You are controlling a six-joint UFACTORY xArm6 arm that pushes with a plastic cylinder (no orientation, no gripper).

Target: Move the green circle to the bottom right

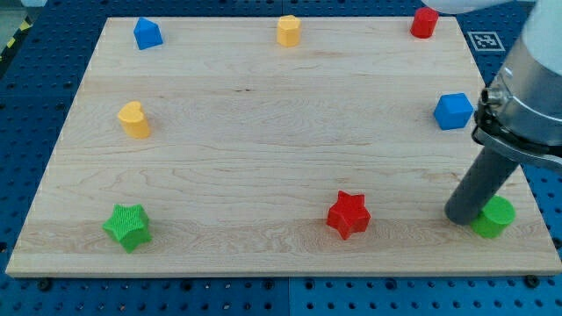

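You see, in the camera view, the round green circle block [494, 217] at the wooden board's [263, 158] bottom right corner, my tip [460, 217] touching its left side, no pincer fitted, a red star block [349, 214] well apart leftward.

No readable text, fiducial marker [483, 40] unreadable
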